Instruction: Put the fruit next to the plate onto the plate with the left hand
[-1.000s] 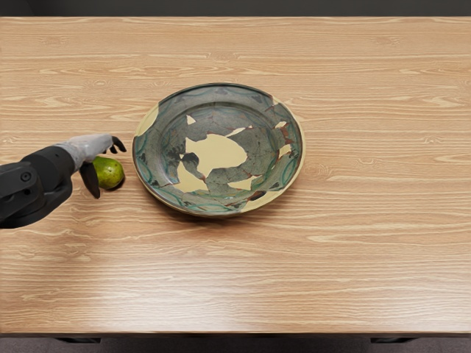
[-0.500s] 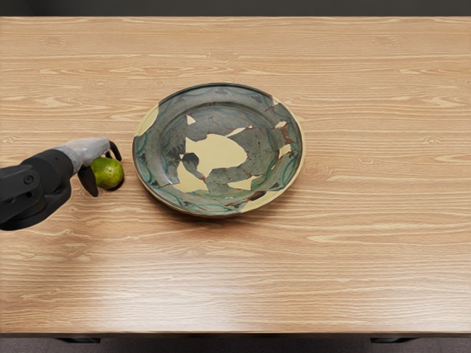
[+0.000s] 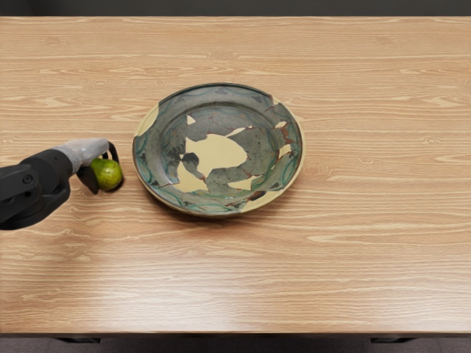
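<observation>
A small green fruit (image 3: 109, 173) lies on the wooden table just left of a large round plate (image 3: 288, 158) with a grey-green and cream pattern. My left hand (image 3: 101, 163) comes in from the left edge and is wrapped around the fruit: the dark thumb sits on its left side and the other dark fingertips curl over its top and far side. The fruit still rests on the table, a short gap away from the plate's left rim. The right arm does not show.
The wooden table (image 3: 353, 250) stretches wide around the plate. Its front edge runs along the bottom of the view and its back edge along the top.
My left hand's fingers have closed in from a spread pose around the fruit. The fruit has barely shifted, and the plate has stayed put.
</observation>
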Motion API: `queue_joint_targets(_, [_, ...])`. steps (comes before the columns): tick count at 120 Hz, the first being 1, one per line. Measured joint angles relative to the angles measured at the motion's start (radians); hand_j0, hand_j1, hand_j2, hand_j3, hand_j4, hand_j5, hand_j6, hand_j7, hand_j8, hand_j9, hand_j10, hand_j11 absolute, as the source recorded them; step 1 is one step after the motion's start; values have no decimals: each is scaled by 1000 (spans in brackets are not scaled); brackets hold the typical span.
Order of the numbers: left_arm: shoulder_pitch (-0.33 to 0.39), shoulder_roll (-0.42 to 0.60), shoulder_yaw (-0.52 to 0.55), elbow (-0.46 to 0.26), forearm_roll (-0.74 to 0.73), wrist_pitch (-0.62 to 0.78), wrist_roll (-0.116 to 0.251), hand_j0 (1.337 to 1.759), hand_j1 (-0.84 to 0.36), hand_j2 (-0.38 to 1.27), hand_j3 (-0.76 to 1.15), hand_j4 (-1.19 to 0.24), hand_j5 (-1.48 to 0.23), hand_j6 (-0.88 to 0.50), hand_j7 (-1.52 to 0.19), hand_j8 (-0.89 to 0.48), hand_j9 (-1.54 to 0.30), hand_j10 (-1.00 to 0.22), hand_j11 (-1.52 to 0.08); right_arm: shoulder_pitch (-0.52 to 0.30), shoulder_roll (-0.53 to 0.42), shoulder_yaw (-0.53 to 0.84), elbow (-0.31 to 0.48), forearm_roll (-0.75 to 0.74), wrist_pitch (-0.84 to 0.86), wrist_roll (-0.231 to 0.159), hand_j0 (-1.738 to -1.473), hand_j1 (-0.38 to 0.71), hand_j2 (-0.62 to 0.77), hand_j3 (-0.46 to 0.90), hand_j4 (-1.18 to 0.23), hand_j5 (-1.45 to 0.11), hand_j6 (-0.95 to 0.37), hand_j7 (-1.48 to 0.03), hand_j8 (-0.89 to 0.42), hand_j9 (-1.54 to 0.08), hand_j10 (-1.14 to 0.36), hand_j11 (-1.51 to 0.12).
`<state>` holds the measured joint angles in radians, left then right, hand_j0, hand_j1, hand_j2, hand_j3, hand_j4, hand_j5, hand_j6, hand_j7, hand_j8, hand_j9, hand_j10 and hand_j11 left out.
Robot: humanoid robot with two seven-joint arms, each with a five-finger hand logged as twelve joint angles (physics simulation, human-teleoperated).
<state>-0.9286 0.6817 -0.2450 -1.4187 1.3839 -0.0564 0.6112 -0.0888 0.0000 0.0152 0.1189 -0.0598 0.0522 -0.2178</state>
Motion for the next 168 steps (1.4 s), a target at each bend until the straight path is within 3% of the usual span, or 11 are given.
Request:
queue_joint_targets(29, [-13, 37, -9, 0, -13, -4, 0, 1654, -242, 247, 0, -411, -874, -391, -866, -519, -853, -637, -853, 0, 0, -1, 0, 0, 0, 0, -1658, -349, 0, 0, 0, 0, 0, 0, 0, 0, 0, 0])
queue_joint_targets(72, [-143, 97, -20, -27, -94, -37, 0, 1655, -244, 221, 0, -390, -876, -378, -871, -509, -856, -637, -857, 1, 0, 0, 1, 0, 0, 0, -1658, -349, 0, 0, 0, 0, 0, 0, 0, 0, 0, 0])
queue_joint_targets(96, [-177, 108, -39, -73, -139, -72, 0, 1655, -250, 223, 0, -392, -873, -379, -871, -507, -855, -637, -855, 1, 0, 0, 1, 0, 0, 0, -1658, -349, 0, 0, 0, 0, 0, 0, 0, 0, 0, 0])
queue_joint_targets(129, [-183, 87, -94, -106, -161, -100, 0, 1655, -251, 230, 0, -393, -871, -378, -871, -510, -854, -636, -854, 3, 0, 0, 1, 0, 0, 0, -1658, -349, 0, 0, 0, 0, 0, 0, 0, 0, 0, 0])
queue_joint_targets(168, [-187, -38, -148, -117, -164, -106, 0, 1655, -279, 254, 0, -371, -870, -358, -865, -495, -846, -633, -846, 4, 0, 0, 0, 0, 0, 0, -1658, -349, 0, 0, 0, 0, 0, 0, 0, 0, 0, 0])
